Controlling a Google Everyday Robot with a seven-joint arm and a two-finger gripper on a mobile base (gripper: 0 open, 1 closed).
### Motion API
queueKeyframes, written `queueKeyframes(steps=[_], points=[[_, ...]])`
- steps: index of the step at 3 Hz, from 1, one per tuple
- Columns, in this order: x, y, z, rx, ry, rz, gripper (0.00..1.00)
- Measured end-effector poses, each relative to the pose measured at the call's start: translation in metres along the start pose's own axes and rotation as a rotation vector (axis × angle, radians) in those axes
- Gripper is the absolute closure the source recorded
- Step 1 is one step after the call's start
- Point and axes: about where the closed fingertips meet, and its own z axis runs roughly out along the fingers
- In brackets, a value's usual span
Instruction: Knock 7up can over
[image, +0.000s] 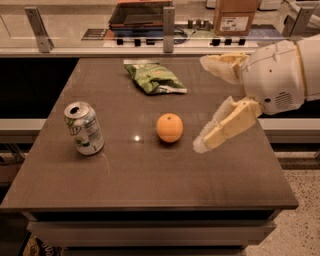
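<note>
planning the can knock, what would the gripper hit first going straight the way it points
Probably the orange, lying between the open gripper at the table's right and the can; depth is unclear.
</note>
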Motion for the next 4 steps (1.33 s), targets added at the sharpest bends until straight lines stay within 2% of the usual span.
queueKeyframes(steps=[1,2,3,4], points=[[-0.011,-0.012,0.021,0.038,-0.059,0.032,0.00],[-0.011,-0.012,0.021,0.038,-0.059,0.032,0.00],[-0.015,-0.015,0.024,0.029,-0.075,0.014,0.00],[-0.020,-0.019,0.049,0.000,-0.108,-0.008,0.00]])
